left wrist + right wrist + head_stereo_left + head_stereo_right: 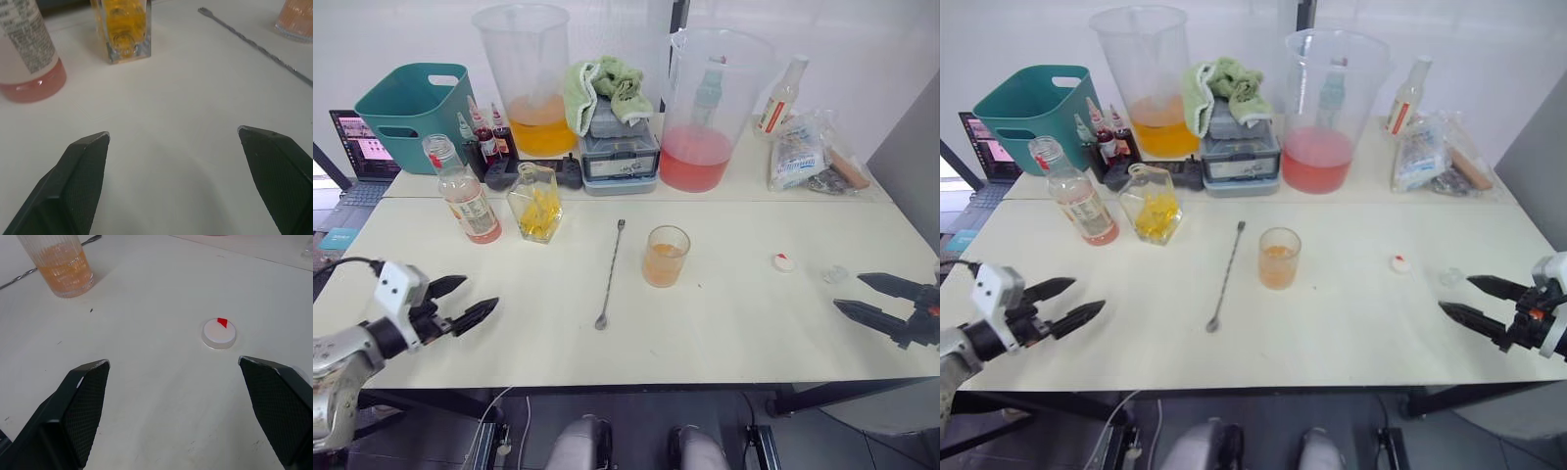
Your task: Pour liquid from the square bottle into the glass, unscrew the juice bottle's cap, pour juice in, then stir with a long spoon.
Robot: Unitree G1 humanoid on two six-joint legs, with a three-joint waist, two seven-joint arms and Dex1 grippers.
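- My left pincer (468,299) hovers over the near left corner of the tabletop (724,333), fingers spread wide and holding nothing.
- My right pincer (863,296) hangs at the near right edge, also spread wide and empty.
- The glass (666,256) stands upright near the middle of the tabletop, partly filled with orange liquid.
- The long spoon (610,273) lies flat just left of the glass, apart from it, bowl end toward me.
- The square bottle (535,203) stands further left and a little farther back, yellow liquid in its lower part.
- The juice bottle (461,190) stands just left of the square bottle, uncapped, with a little pink juice at the bottom.
- A white cap with a red mark (219,333) lies on the tabletop to the right of the glass, between the glass and my right pincer.
- Two large measuring jugs (525,78) stand at the far side, one holding orange liquid, the other pink.
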